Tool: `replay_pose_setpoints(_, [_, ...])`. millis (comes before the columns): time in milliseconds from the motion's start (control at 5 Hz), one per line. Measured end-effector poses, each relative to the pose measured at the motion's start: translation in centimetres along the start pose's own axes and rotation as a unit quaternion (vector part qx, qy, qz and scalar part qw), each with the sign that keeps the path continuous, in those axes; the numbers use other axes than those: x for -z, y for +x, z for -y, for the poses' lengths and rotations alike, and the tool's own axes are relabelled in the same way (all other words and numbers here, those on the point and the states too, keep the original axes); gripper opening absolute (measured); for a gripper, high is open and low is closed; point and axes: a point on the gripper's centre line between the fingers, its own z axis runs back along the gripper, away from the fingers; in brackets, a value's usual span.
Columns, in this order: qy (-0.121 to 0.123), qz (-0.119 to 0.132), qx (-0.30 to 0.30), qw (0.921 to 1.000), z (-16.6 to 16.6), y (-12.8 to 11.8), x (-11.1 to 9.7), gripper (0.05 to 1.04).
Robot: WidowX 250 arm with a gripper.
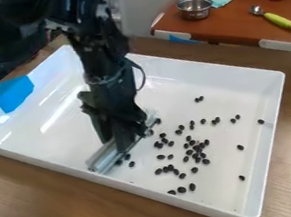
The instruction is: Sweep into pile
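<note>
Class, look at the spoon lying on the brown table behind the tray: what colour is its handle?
The handle is yellow-green, seen best in the camera view.

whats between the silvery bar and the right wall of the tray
In the camera view, black beans lie between the silvery bar and the tray's right wall, scattered loosely, with a tighter cluster partway across.

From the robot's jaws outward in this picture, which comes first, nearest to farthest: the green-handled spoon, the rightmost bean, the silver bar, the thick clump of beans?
1. Silver bar: right at the jaws.
2. Thick clump of beans: to the picture's right of them.
3. Rightmost bean: farther right, alone.
4. Green-handled spoon: upper right, beyond the tray.
</note>
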Motion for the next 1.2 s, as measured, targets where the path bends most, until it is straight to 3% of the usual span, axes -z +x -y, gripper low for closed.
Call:
replay_pose_setpoints(400, [0.006, 0.02, -0.004, 0.9998, 2.6, 0.7, 0.3, 0.342])
replay_pose_setpoints(800, [0.001, 0.023, -0.013, 0.9997, 4.5, 1.7, 0.5, 0.342])
replay_pose_setpoints(1200, [-0.032, 0.009, -0.011, 0.9994, 7.9, 1.8, 0.5, 0.342])
